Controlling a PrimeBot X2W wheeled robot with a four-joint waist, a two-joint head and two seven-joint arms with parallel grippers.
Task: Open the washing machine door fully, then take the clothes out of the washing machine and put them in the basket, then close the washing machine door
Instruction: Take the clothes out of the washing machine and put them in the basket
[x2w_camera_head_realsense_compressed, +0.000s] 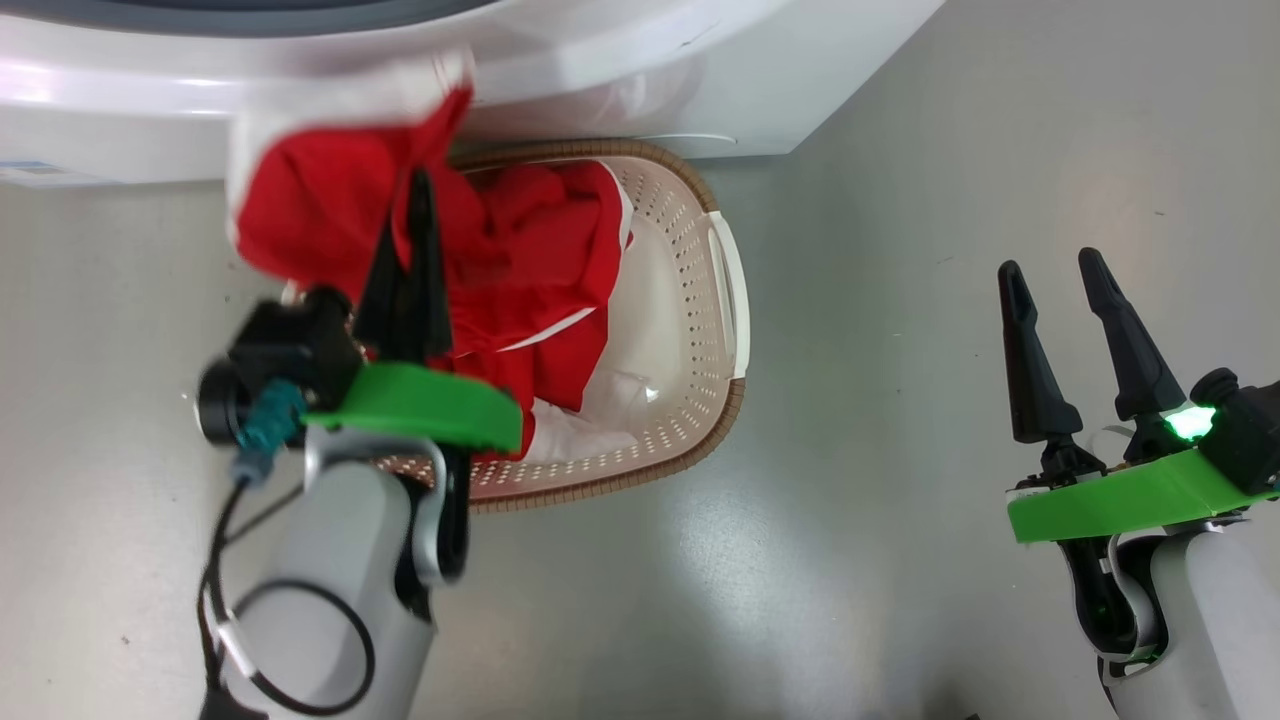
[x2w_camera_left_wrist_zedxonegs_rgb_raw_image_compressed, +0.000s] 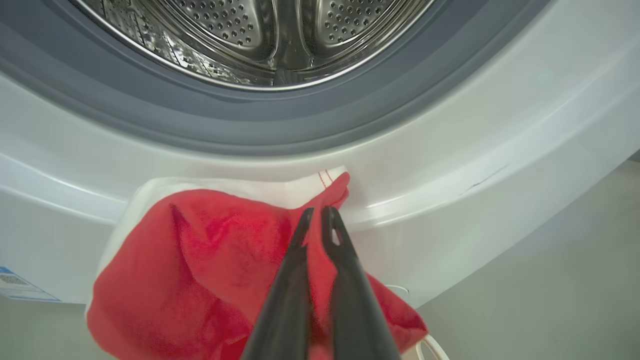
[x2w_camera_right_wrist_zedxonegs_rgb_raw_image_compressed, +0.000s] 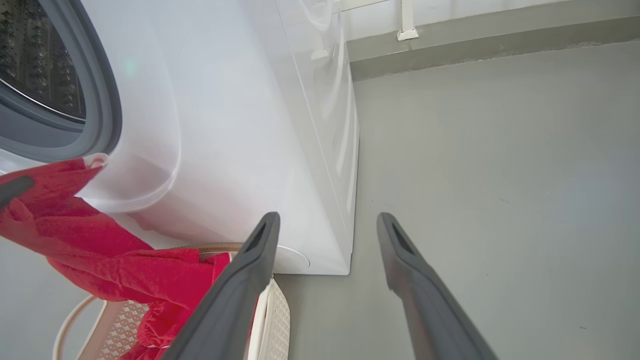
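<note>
Head view: left claw (x2w_camera_head_realsense_compressed: 418, 188) pinching clothes (x2w_camera_head_realsense_compressed: 540, 240) above basket (x2w_camera_head_realsense_compressed: 692, 322) — right claw (x2w_camera_head_realsense_compressed: 1050, 262) spread wide

One washing machine (x2w_camera_head_realsense_compressed: 700, 60), one basket (x2w_camera_head_realsense_compressed: 690, 400), one bundle of clothes (x2w_camera_head_realsense_compressed: 530, 260), two grippers: left gripper (x2w_camera_head_realsense_compressed: 418, 200), right gripper (x2w_camera_head_realsense_compressed: 1050, 265).

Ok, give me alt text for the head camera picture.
The left gripper is shut on the clothes, a red and white bundle trailing down into the basket on the floor before the washing machine. The right gripper is open, off to the right, holding nothing.
</note>
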